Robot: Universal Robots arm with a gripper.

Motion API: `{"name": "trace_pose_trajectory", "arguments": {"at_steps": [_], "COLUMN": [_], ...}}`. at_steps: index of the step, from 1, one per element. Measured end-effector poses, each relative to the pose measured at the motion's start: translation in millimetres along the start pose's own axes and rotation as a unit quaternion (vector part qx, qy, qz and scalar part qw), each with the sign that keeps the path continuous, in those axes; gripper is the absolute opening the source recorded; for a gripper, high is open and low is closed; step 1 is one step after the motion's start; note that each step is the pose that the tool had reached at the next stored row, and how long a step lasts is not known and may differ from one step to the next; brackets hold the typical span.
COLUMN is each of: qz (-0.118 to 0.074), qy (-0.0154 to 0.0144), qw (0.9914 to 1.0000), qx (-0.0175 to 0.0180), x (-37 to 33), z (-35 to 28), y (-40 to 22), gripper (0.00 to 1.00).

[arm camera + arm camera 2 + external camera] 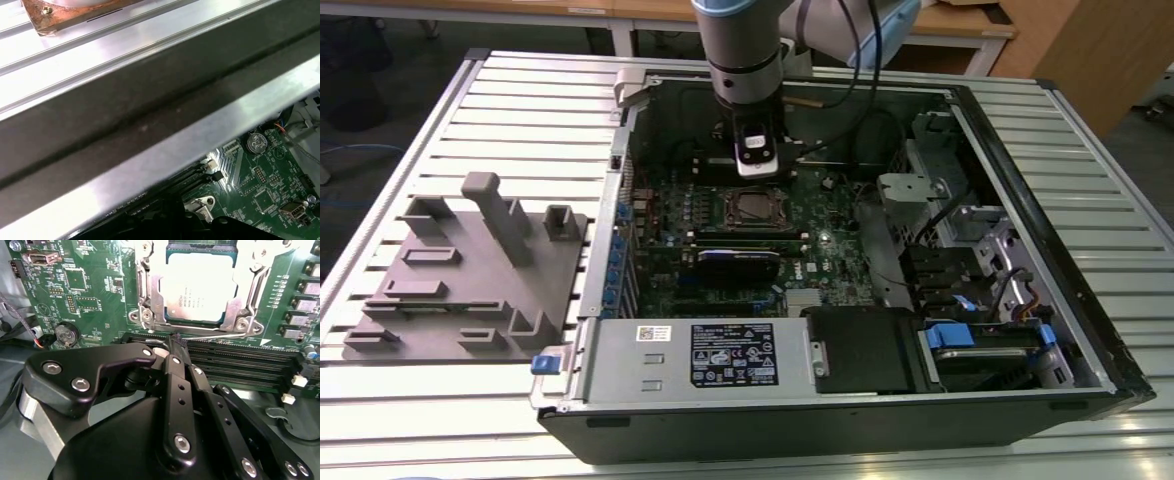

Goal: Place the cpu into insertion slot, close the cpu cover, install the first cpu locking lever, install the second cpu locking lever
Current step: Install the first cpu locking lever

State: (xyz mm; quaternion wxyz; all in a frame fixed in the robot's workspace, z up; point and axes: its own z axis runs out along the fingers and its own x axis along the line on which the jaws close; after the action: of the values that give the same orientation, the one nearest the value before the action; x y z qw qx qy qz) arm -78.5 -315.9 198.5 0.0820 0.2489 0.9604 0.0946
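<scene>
Where the cpu [199, 287] lies framed by the cpu cover [150, 300], the gripper [176, 340] close by (fingers pinched together).

Hand [761, 176] low inside the open computer case [854, 425], close by the insertion slot [754, 207] on the green motherboard [834, 238].

You can read little text: print on the cpu [199, 287] and the power supply labels [731, 355] cannot be made out.
</scene>
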Motion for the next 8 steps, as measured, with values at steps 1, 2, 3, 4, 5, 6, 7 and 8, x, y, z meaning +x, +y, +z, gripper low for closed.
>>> {"name": "trace_pose_trajectory", "arguments": {"at_steps": [1, 2, 3, 4, 5, 6, 7, 8], "qz": [0.0, 0.0, 0.0, 0.0, 0.0, 0.0, 0.0, 0.0], "qy": [-0.0003, -0.0005, -0.0007, -0.0008, -0.0009, -0.0009, -0.0009, -0.0009], "qw": [1.0, 1.0, 1.0, 1.0, 1.0, 1.0, 1.0, 1.0], "qx": [-0.0002, -0.0003, -0.0004, -0.0005, -0.0005, -0.0006, -0.0005, -0.0005], "x": [0.6, 1.0, 1.4, 1.7, 1.8, 1.9, 2.1, 2.4], "z": [-0.1, -0.2, -0.3, -0.4, -0.4, -0.4, -0.4, -0.4], "y": [-0.3, -0.5, -0.7, -0.8, -0.9, -0.8, -0.7, -0.4], "gripper": [0.1, 0.1, 0.1, 0.1, 0.1, 0.1, 0.1, 0.1]}}
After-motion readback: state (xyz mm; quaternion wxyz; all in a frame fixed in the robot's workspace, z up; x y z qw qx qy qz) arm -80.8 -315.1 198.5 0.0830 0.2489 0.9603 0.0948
